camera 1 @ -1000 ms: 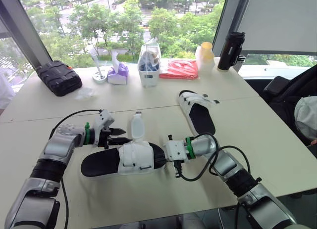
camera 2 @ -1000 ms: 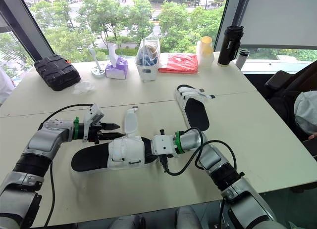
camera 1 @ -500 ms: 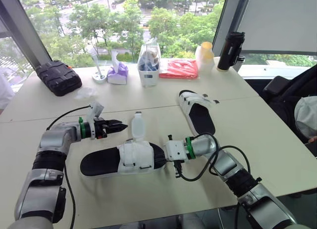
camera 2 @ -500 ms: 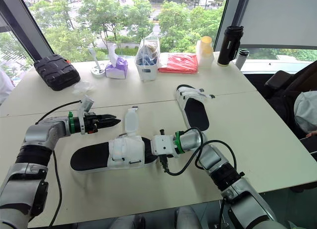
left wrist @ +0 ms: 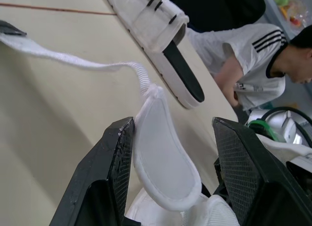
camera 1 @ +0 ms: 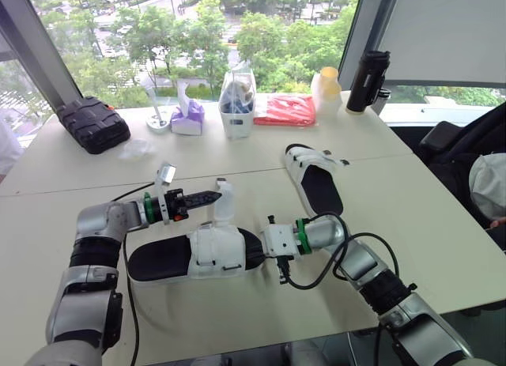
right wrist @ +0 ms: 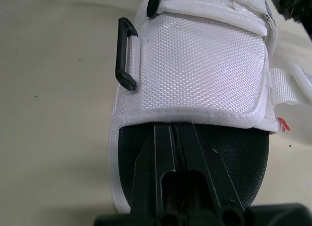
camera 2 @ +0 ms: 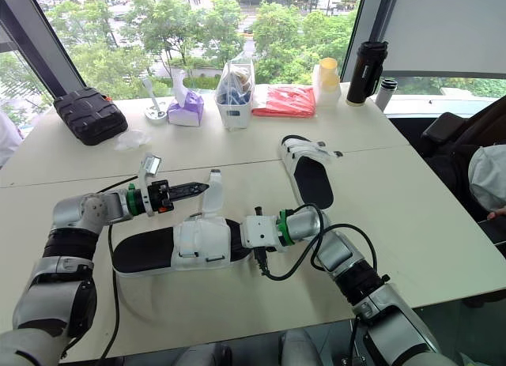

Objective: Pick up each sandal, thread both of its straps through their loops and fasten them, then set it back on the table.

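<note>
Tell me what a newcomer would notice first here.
The near sandal lies flat with one white strap standing loose, between the left gripper's open fingers. The right gripper rests on its toe end. A second sandal, straps closed, lies farther back toward the right.

The left arm (camera 1: 99,221) and right arm (camera 1: 360,263) wear silver-grey shells over black joints. A green ring (camera 1: 301,233) circles each wrist (beside a white camera block (camera 1: 278,241)). Black cables (camera 1: 291,285) loop alongside; the black fingers (left wrist: 105,187) have finely ribbed pads.
</note>
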